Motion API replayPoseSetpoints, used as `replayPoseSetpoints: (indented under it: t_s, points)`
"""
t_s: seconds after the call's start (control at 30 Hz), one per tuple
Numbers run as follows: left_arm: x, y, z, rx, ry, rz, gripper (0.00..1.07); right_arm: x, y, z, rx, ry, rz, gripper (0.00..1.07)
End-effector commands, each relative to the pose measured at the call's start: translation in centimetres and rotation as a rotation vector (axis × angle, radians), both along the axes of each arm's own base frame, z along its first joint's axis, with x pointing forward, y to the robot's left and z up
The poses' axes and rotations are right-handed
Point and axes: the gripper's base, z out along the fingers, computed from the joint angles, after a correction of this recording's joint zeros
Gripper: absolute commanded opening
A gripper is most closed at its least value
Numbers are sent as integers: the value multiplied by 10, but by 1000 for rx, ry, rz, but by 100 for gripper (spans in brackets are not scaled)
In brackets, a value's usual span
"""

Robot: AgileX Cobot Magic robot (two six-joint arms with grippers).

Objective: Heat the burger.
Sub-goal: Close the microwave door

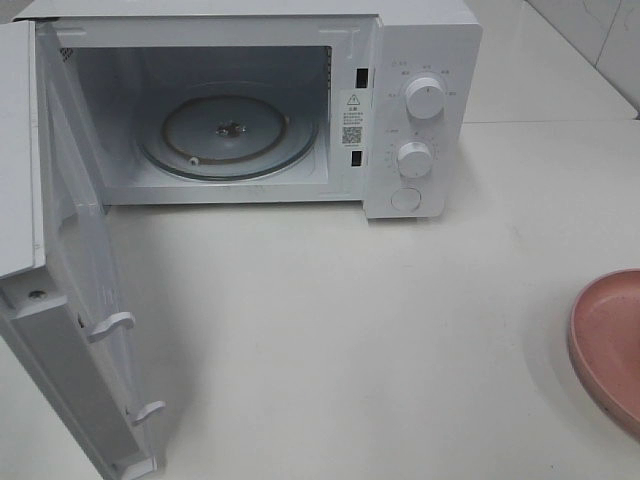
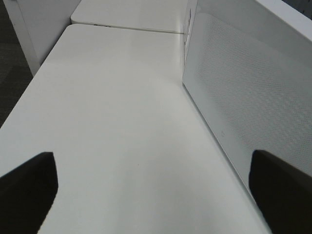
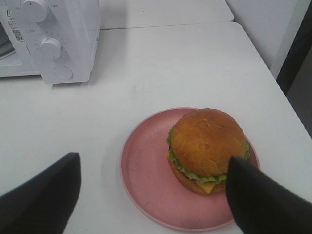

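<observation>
Two arms: neither shows in the high view, only their wrist cams give fingers.
Microwave (image 1: 250, 100): white, far left-centre on the table (image 1: 330, 340), cavity open, nothing on the glass turntable (image 1: 228, 130).
Door (image 1: 70, 290): swung wide to the left, reaching the near-left edge of the high view; two latch hooks on its edge.
Controls: two round knobs (image 1: 425, 98) stacked on the right panel, round button under them.
Burger (image 3: 207, 148): glossy brown bun, green lettuce, bit of yellow cheese; sits on the pink plate (image 3: 146, 170), toward its right side, upright.
Plate: near right of the table, well apart from the microwave; in the high view only its left rim shows at the right edge, burger out of frame there.
Right gripper (image 3: 151, 195): jaws wide, dark fingers (image 3: 258, 200) either side of the plate; the right finger overlaps the burger's edge in view, contact can't tell; nothing gripped.
Left gripper (image 2: 156, 190): jaws wide, holding nothing, over bare table just beside the open door's perforated outer face (image 2: 243, 97).
</observation>
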Motion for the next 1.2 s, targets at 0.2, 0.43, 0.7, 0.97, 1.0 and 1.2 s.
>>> replayPoseSetpoints:
  t_s: [0.2,0.43,0.7,0.97,1.0,1.2]
  points:
    - [-2,-2,0,-24,-26,-10,100,-4,0,0,-17,-29,1,76]
    - [-2,-4,1,-45,-38,-20,100,-4,0,0,-17,-29,1,76]
    - [1,-3,12,16,-80,-44,100,-4,0,0,-16,-29,0,76]
    - [24,-2,25,39,-137,-37,83,-4,0,0,-16,-29,0,76]
    - [33,-2,26,39,-125,-37,68,-4,0,0,-16,-29,0,76]
    - [61,-2,25,38,-59,-40,15,-4,0,0,-16,-29,0,76]
